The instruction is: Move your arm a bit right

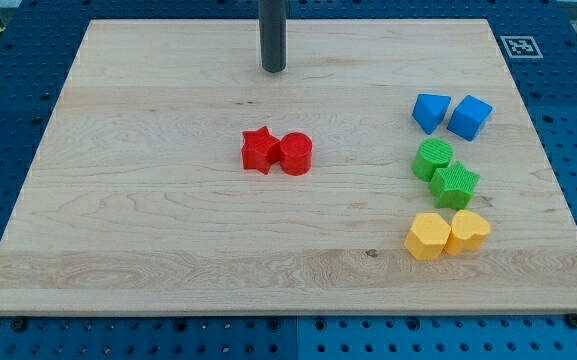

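My tip (273, 69) is the lower end of a dark rod that comes down from the view's top, near the board's top edge at centre. It touches no block. Below it, near the board's middle, a red star (259, 150) and a red cylinder (296, 154) sit side by side, touching. At the view's right, a blue triangular block (430, 111) and a blue cube (470, 117) sit together. Below them are a green cylinder (433, 159) and a green star (455, 185). Below those are a yellow hexagon (428, 236) and a yellow heart-like block (468, 231).
The wooden board (148, 220) lies on a blue perforated table. A black-and-white marker tag (519, 46) sits just off the board's top right corner.
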`<state>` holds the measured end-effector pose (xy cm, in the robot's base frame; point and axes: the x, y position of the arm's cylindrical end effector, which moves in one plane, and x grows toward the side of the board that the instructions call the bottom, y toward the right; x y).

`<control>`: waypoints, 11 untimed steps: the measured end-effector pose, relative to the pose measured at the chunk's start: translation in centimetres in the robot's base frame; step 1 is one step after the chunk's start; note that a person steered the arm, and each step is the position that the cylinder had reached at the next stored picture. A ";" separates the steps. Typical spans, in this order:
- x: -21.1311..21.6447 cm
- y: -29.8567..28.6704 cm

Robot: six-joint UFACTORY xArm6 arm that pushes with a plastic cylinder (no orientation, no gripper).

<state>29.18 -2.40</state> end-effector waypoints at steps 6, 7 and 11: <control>-0.5 0.5; -0.5 0.6; -0.9 3.8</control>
